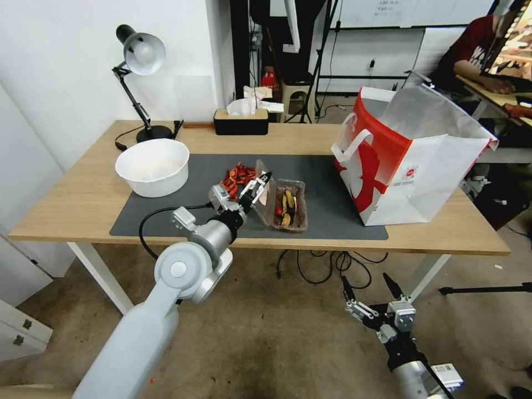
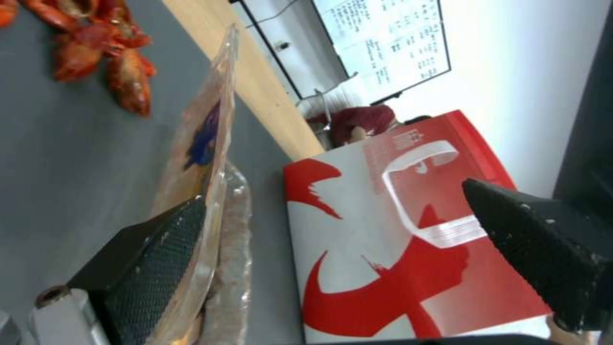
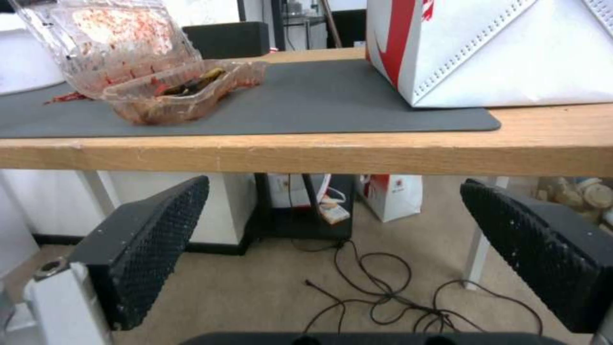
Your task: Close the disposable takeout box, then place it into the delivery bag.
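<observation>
The disposable takeout box (image 1: 287, 205) lies on the grey mat, its clear base holding dark, yellow and red food, its lid (image 1: 261, 176) tilted up on the hinge. My left gripper (image 1: 258, 187) is open at that lid. In the left wrist view one finger pad (image 2: 160, 249) rests against the lid (image 2: 208, 143) while the other finger stands far off; the left gripper (image 2: 332, 191) holds nothing. The delivery bag (image 1: 410, 160) stands open-topped at the table's right, white and red with loop handles. My right gripper (image 1: 372, 292) hangs open below the table edge, facing the box (image 3: 182, 91) and bag (image 3: 511, 48).
Red crayfish pieces (image 1: 238, 176) lie on the mat (image 1: 332, 221) just left of the box. A big white bowl (image 1: 152, 166) sits at the mat's left end. A desk lamp (image 1: 138, 61) and a tissue box (image 1: 241, 119) stand along the back. Cables (image 3: 377, 287) trail under the table.
</observation>
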You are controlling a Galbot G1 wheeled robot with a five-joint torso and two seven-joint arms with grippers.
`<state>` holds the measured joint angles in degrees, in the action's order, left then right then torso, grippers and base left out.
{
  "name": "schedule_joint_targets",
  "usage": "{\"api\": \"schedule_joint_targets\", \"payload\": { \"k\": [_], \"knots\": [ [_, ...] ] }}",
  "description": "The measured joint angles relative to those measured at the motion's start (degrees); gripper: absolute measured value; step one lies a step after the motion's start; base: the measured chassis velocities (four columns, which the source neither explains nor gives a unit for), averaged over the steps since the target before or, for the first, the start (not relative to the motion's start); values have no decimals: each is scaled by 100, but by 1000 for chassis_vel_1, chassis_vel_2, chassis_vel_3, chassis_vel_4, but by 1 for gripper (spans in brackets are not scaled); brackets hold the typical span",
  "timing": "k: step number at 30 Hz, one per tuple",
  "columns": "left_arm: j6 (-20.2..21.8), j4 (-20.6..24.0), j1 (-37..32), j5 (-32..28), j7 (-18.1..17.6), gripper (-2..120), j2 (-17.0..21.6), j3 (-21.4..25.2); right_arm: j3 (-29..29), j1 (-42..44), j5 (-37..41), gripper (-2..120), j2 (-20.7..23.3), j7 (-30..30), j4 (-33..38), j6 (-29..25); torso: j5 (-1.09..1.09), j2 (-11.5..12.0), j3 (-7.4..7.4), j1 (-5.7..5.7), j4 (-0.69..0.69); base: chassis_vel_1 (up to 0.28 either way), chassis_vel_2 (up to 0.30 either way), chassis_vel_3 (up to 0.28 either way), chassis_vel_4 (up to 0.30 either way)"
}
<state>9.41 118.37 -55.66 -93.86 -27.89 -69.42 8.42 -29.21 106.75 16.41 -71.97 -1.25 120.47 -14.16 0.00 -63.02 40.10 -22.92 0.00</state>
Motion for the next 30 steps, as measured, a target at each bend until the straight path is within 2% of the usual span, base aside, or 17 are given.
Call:
{"api": "schedule_joint_targets", "payload": {
  "k": [15, 23, 29, 30],
  "knots": [
    [76, -146, 304, -14, 67, 100, -27, -310, -20, 40, -13, 100, -14, 2, 18, -54, 0, 0, 0, 0, 0, 0, 0, 0, 0],
    [100, -476, 747, 117, 92, 100, -83, -879, -127, 171, -4, 100, 42, 3, 110, -67, 1, 0, 0, 0, 0, 0, 0, 0, 0],
    [182, -940, 1572, 196, 9, 100, 9, -1647, -310, 341, 66, 100, 56, 2, 217, -129, 0, 0, 0, 0, -1, 0, 0, 0, 0],
    [182, -940, 1572, 196, 9, 100, 9, -1647, -310, 341, 66, 100, 56, 2, 217, -129, 0, 0, 0, 0, -1, 0, 0, 0, 0]
  ]
}}
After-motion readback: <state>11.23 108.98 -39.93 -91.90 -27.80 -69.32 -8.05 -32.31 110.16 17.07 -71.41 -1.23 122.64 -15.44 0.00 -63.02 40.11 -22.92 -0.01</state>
